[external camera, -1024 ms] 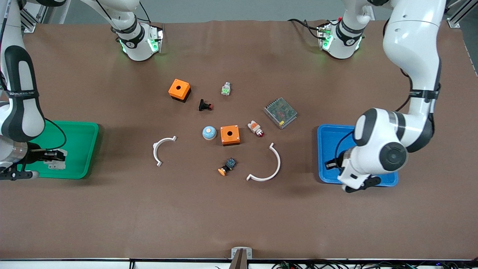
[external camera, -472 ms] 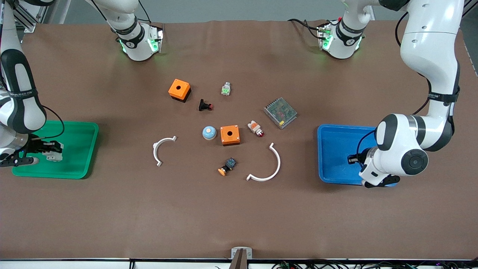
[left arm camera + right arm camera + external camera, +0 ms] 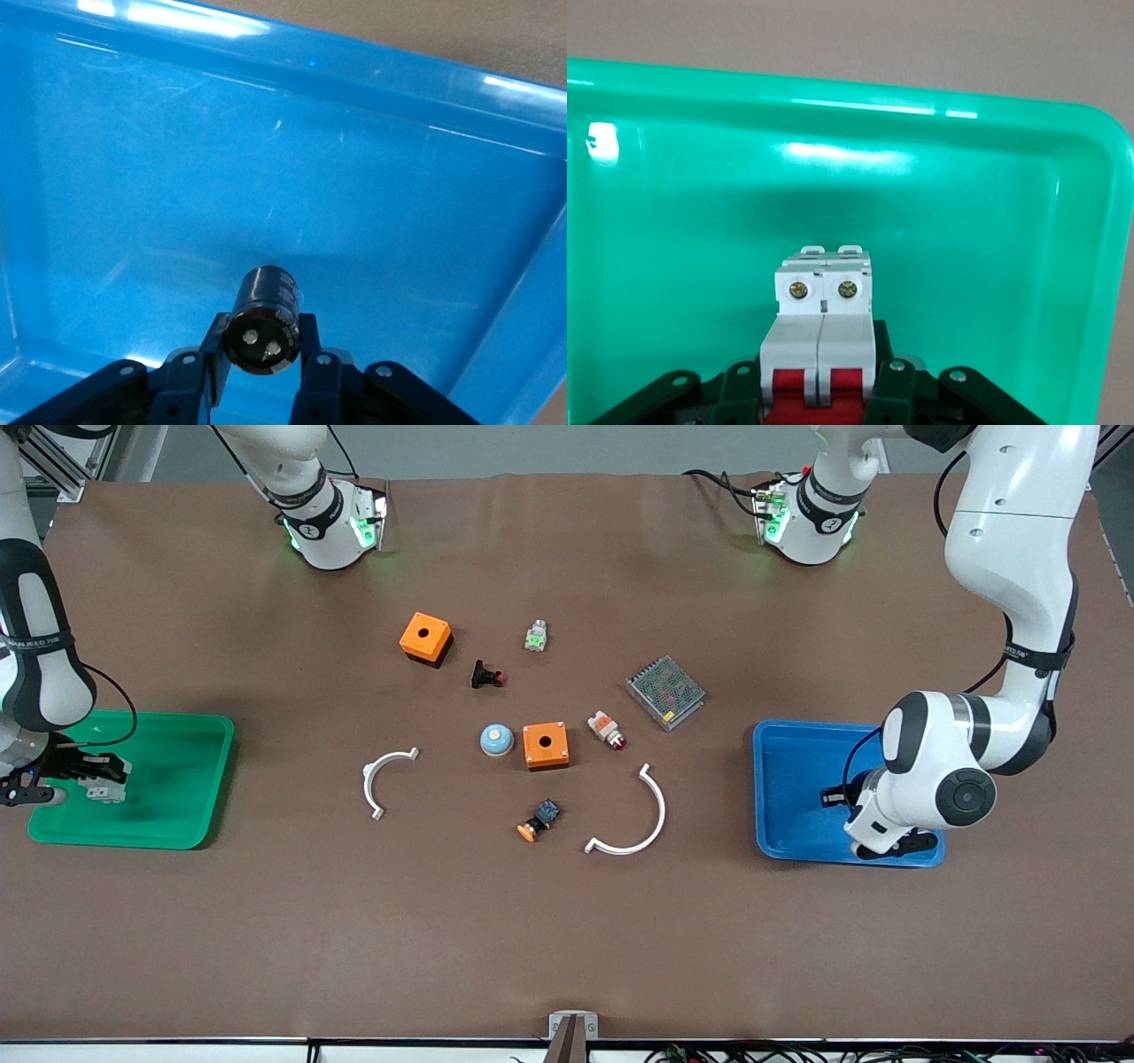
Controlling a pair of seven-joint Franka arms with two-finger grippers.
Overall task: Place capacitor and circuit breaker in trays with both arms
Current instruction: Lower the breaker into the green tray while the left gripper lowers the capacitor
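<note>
Over the last second both arms had carried their loads deeper over the trays. The left gripper (image 3: 260, 372) clenched the capacitor (image 3: 262, 320) over the blue tray (image 3: 784, 779), at the scene's 3 o'clock. The right gripper (image 3: 819, 390) clenched the breaker (image 3: 822, 332) over the green tray (image 3: 168, 779), at 9 o'clock. Release seemed to be all that remained.

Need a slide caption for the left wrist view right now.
Left gripper holds the capacitor between its fingers over the blue tray.

Green tray (image 3: 190, 731), blue tray (image 3: 788, 740), two orange boxes (image 3: 425, 638), two white arcs (image 3: 376, 779), metal mesh unit (image 3: 665, 692)
</note>
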